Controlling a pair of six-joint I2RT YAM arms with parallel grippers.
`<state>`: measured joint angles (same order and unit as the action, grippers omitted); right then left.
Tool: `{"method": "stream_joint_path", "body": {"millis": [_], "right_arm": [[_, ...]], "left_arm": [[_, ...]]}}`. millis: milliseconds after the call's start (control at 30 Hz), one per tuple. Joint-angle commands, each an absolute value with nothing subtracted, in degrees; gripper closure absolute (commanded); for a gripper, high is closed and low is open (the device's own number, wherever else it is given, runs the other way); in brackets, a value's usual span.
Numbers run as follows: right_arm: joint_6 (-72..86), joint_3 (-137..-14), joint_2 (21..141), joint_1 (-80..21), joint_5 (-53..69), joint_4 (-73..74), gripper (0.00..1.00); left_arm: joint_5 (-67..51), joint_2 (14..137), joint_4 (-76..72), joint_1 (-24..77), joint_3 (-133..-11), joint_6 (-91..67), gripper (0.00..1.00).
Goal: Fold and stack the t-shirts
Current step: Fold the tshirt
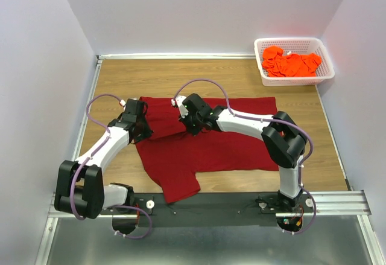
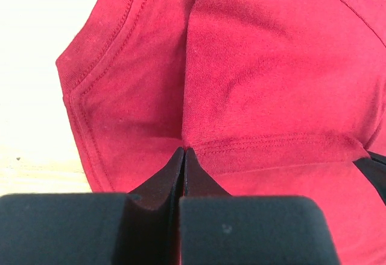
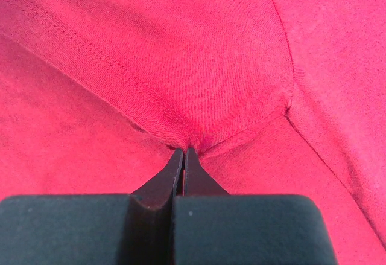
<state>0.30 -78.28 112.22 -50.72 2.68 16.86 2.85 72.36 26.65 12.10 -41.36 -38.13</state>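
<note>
Both grippers clamped on the dark red shirt

The left gripper (image 2: 183, 154) is closed tight on a stitched hem of the dark red shirt (image 1: 205, 150), and the right gripper (image 3: 183, 152) is pinched shut on a fold of the same cloth beside a seam. The shirt is spread on the wooden table (image 1: 241, 81) just in front of the arms. Its far left part is gathered up between the two grippers, and one sleeve is laid toward the near edge. The orange shirts (image 1: 292, 64) are piled in a white basket (image 1: 295, 81) at the far right corner, well apart from the red one.
</note>
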Motion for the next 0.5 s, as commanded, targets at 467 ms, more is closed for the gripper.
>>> {"method": "stream_joint_path", "body": {"millis": [467], "right_arm": [[-1.50, -76.73, 109.69, -50.89, 4.04, 20.13, 0.98]], "left_arm": [[1.58, 68.55, 30.41, 11.95, -40.25, -39.55, 0.95]]}}
